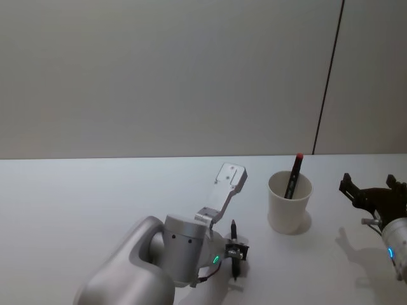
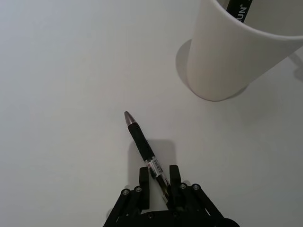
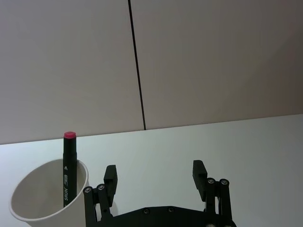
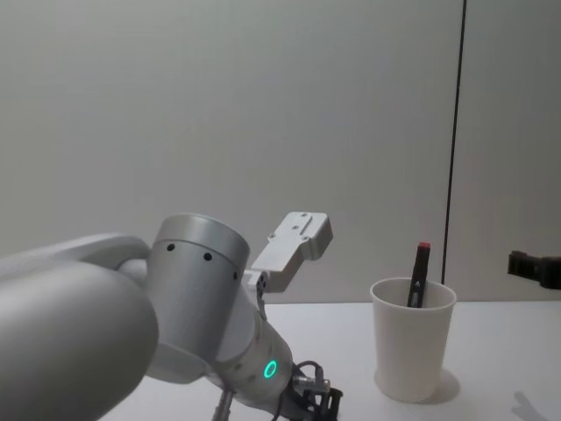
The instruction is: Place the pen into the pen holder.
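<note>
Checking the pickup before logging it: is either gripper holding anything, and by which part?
The left gripper holds nothing yet: its fingers are apart on either side of the pen's clear barrel, behind the black grip. The right gripper is open, holding nothing.

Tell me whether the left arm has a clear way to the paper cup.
Probably yes: left gripper, at the pen, has bare table between it and the cup; right gripper hangs open beyond.

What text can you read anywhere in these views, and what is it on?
"SRUN": white letters along the black marker standing in the pen holder.
Smaller print next to that word: too small to read.
Label band on the pen lying on the table: too small to read.
No other text is legible.
</note>
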Controlling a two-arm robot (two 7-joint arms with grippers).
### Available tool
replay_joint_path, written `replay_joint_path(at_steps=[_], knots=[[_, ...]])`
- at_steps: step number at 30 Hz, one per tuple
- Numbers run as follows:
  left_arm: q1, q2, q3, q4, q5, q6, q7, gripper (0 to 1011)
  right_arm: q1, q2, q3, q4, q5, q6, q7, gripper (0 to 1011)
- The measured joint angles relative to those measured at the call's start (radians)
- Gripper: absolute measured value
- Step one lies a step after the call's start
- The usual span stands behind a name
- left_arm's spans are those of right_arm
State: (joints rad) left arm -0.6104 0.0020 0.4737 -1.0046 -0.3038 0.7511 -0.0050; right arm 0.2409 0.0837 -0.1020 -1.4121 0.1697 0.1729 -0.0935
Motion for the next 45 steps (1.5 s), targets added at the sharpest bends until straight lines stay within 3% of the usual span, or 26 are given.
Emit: replay_joint_path(at_steps=[4, 6, 24, 31, 45], knots=[[-0.007, -0.004, 0.0, 0.012, 0.012, 0.004, 0.0, 170, 0.0, 0.0, 0.0, 0.0, 0.0, 0.0, 0.0, 1001], [-0.009, -0.005, 0.0, 0.014, 0.015, 0.004, 0.0, 140, 0.0, 0.0, 0.0, 0.0, 0.0, 0.0, 0.0, 1001], [-0.006, -0.007, -0.005, 0.011, 0.042, 0.003, 0.01, 129, 0.0, 0.0, 0.0, 0.0, 0.0, 0.0, 0.0, 1001], [0.011, 0.005, -0.007, -0.037, 0.072, -0.011, 0.026, 129, 0.0, 0.0, 0.0, 0.0, 0.0, 0.0, 0.0, 1001], [0.054, 0.047, -0.011, -0.209, 0.184, -0.028, 0.046, 129, 0.0, 0.0, 0.0, 0.0, 0.0, 0.0, 0.0, 1001]])
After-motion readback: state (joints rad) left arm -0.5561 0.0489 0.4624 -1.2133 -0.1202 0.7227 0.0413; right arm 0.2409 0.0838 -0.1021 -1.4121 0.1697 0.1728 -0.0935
